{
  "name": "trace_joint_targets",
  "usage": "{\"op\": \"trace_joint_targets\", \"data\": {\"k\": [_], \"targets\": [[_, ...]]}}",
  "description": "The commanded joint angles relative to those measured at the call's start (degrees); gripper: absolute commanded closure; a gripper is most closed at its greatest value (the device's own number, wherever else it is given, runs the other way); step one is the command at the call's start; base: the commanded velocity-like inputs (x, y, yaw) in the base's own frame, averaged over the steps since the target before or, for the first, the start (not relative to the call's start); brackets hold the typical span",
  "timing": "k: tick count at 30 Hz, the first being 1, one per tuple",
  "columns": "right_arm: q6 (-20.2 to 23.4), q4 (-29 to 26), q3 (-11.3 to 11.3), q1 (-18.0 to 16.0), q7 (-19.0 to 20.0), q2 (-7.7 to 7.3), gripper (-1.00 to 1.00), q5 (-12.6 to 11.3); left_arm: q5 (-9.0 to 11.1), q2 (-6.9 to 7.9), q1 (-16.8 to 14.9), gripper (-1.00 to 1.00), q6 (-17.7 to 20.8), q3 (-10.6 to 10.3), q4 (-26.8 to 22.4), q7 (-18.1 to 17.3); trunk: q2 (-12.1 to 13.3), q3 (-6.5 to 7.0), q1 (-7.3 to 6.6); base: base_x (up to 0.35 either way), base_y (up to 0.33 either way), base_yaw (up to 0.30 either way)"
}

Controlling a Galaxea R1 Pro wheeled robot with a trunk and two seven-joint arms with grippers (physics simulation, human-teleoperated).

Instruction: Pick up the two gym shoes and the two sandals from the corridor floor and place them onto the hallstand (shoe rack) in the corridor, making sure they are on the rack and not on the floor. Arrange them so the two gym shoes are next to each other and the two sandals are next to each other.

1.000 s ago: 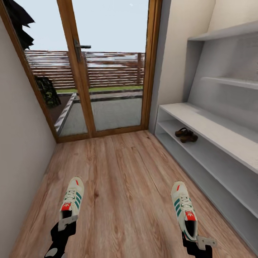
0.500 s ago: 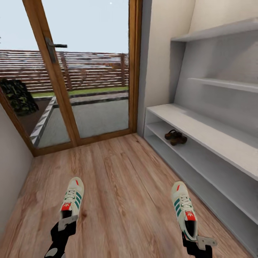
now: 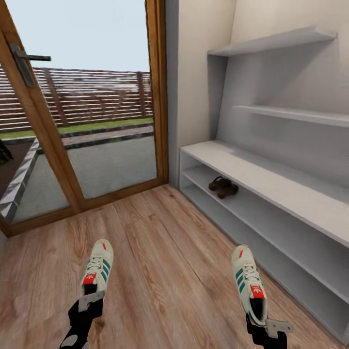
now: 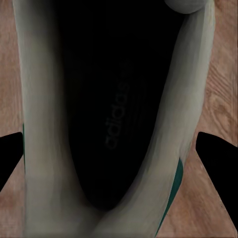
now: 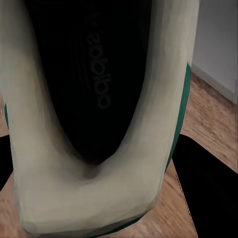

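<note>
One gym shoe (image 3: 97,272) is held at its heel by the left end effector (image 3: 90,301), and the other gym shoe (image 3: 249,284) is held at its heel by the right end effector (image 3: 268,327). Both are carried above the corridor floor (image 3: 165,261), it seems. The two sandals (image 3: 223,186) are seen side by side on a lower shelf of the hallstand (image 3: 271,174), just right of centre

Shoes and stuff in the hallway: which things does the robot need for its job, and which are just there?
Needed for the job:
- left gym shoe, held by left gripper
- right gym shoe, held by right gripper
- sandals, on shoe rack shelf
- floor

Just there:
- glass door
- wall shelves
</note>
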Motion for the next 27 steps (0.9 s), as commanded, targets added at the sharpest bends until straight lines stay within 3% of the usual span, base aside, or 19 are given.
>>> {"op": "trace_joint_targets", "data": {"k": [1, 19, 27], "targets": [[-0.1, 0.1, 0.4, 0.0, -0.3, 0.00, 1.00, -0.4, 0.5, 0.02, 0.0, 1.00, -0.2, -0.2, 0.0, 0.0, 0.0, -0.05, 0.00, 0.096, 0.067, -0.300], [-0.1, 0.0, 0.4, 0.0, -0.3, 0.01, 1.00, -0.4, 0.6, -0.06, 0.0, 1.00, -0.3, -0.2, -0.1, -0.1, 0.0, -0.05, 0.00, 0.009, 0.010, -0.300], [-0.1, 0.0, 0.4, 0.0, -0.3, 0.01, 1.00, -0.4, 0.6, -0.06, 0.0, 1.00, -0.2, -0.2, -0.1, -0.1, 0.0, -0.05, 0.00, 0.001, 0.255, -0.300]]}}
